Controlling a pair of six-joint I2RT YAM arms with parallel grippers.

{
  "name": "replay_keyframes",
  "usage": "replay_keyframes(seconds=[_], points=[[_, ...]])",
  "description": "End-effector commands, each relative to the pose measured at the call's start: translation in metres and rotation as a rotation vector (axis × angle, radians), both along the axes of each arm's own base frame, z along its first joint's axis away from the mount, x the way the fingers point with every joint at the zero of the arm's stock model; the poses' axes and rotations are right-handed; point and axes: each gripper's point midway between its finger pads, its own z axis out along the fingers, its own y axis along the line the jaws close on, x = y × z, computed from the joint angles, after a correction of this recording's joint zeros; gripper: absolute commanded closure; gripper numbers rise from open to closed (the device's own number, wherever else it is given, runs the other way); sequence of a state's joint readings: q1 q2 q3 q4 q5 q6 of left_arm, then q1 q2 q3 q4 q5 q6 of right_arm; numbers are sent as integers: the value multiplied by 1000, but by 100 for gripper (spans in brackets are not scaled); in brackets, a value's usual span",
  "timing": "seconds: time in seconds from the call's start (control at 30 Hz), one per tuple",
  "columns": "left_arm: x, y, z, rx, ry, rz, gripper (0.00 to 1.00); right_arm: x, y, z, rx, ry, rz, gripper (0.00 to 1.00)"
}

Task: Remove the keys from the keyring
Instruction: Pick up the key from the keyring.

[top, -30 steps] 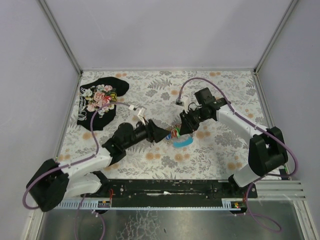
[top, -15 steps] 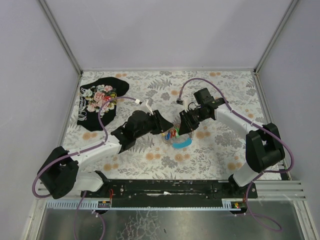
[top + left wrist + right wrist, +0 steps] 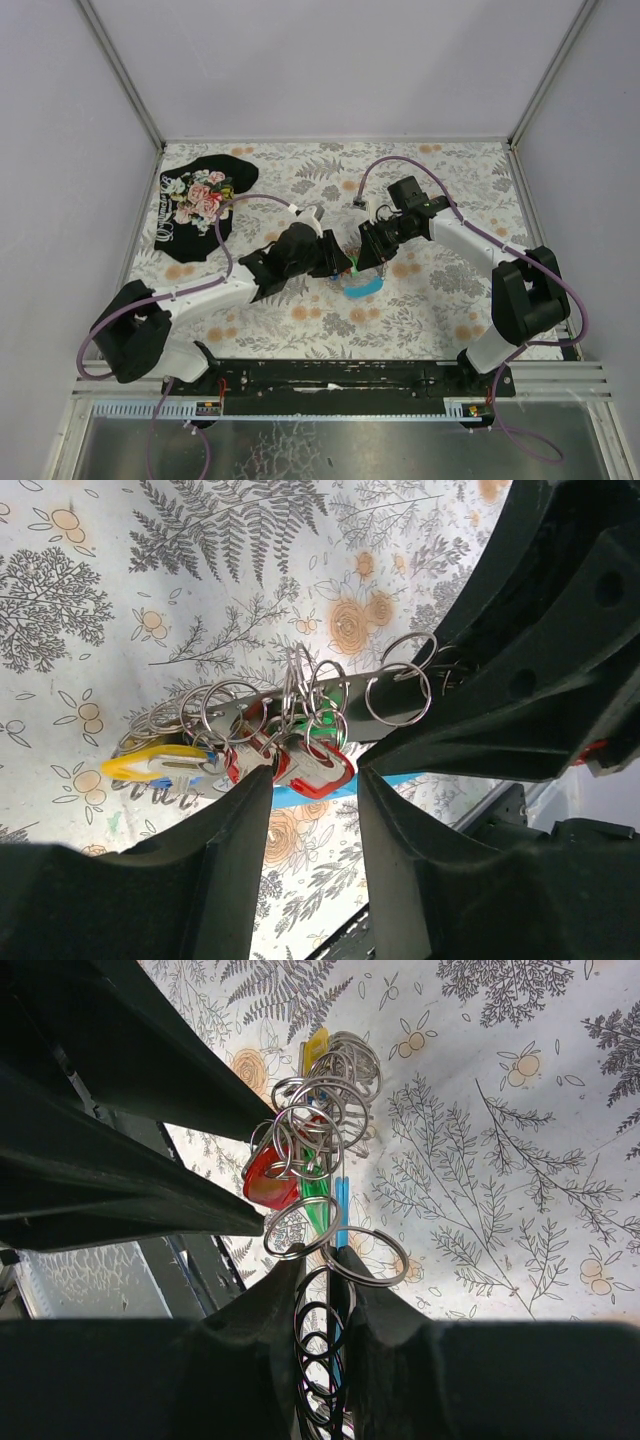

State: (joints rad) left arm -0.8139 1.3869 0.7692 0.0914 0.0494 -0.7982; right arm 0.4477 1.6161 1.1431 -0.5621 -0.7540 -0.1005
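Change since a second ago, top view: the left arm has swung inward and forward, so the left claw (image 3: 340, 263) now sits tip to tip with the right claw (image 3: 362, 257) at mid-bench; the right arm has hardly shifted; the black floral cloth (image 3: 200, 200) lies unmoved at the far left corner of the bench (image 3: 450, 180).

Keyring (image 3: 350, 695): grey strip strung with many silvery rings, held up between the two claws above the bench; its light-blue fob end (image 3: 366, 287) shows just below them.

Keys (image 3: 315, 768): bunched under the rings; red heads in the middle, a green head (image 3: 325, 705) behind, a yellow head (image 3: 150, 763) out to one side.

Left claw: jaws about half apart, red heads between the tips; whether they are pinched cannot be told.

Right claw (image 3: 330, 1280): jaws drawn close together, clamped on the keyring's stacked rings.

Writing: white lettering along the cloth's left edge, too small to read.
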Motion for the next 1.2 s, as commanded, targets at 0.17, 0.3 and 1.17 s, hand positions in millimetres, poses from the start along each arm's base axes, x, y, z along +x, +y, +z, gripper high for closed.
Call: replay_keyframes(seconds=[0.17, 0.3, 1.17], points=[[18, 7, -9, 202, -52, 57, 71, 1, 11, 21, 94, -29, 38, 100], [25, 17, 0, 271, -99, 74, 80, 0, 10, 22, 97, -35, 48, 100], [-6, 35, 68, 379, -378, -269, 65, -42, 3, 45, 238, -268, 425, 100]])
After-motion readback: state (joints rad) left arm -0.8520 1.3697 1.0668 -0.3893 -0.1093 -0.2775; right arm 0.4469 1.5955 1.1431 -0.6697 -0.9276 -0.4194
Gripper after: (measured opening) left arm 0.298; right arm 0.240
